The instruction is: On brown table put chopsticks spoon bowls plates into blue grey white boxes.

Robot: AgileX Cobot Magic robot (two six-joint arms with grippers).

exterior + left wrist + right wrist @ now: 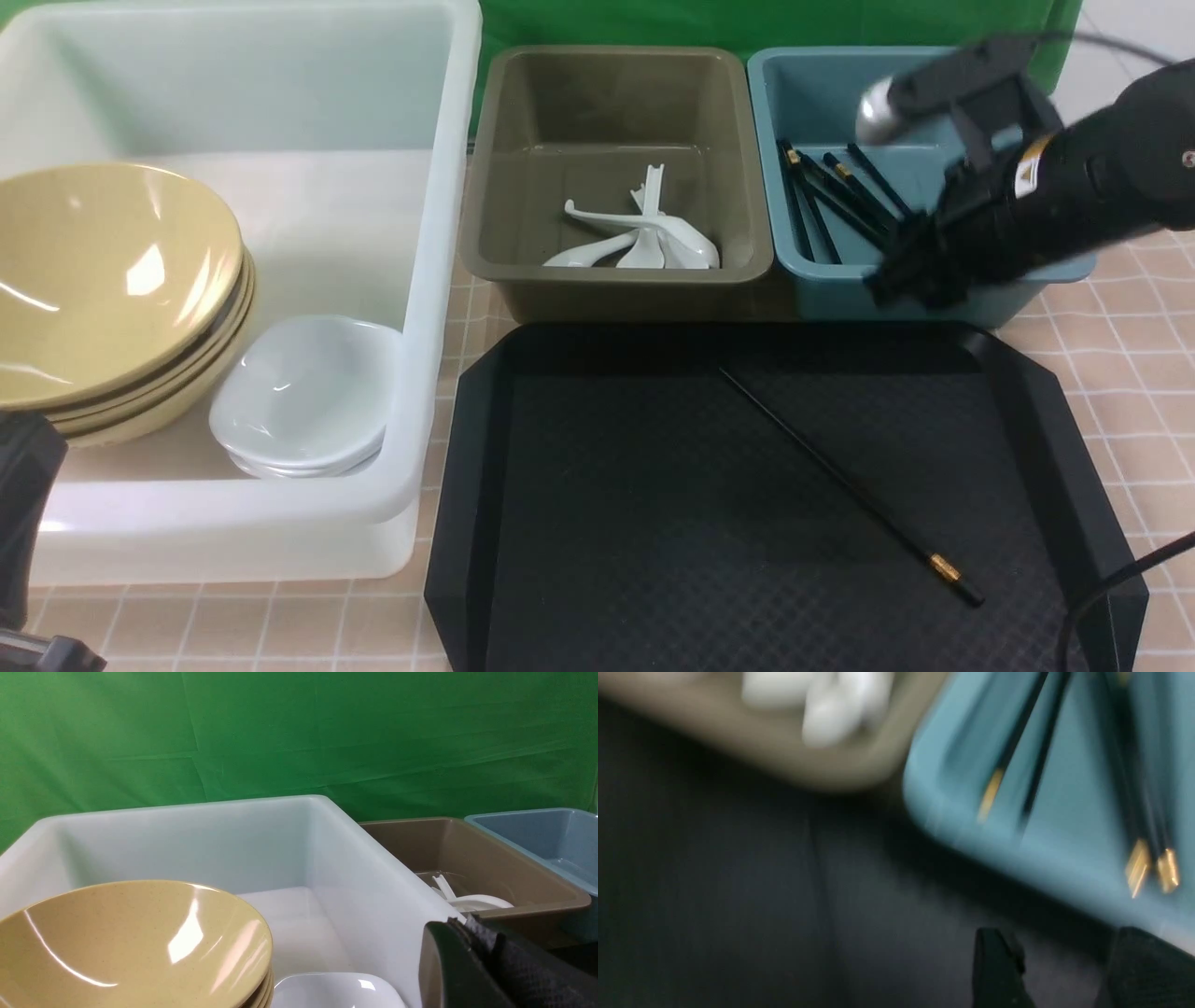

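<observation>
Left gripper (28, 485): raised beside the tub (439, 280); it is shut, holding nothing.
Chopstick (845, 485): one left, flat on the tray (597, 523), well short of my right gripper (1069, 970).
Right gripper: fingers apart, holding nothing, over the blue box (840, 297) near rim.
Grasp risk: thin stick on textured tray, so I may pinch air or roll it away.
Rim risk: fingers clipping the rim would shove the box.

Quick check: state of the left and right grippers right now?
Left gripper: closed, holding nothing.
Right gripper: open, holding nothing.
</observation>
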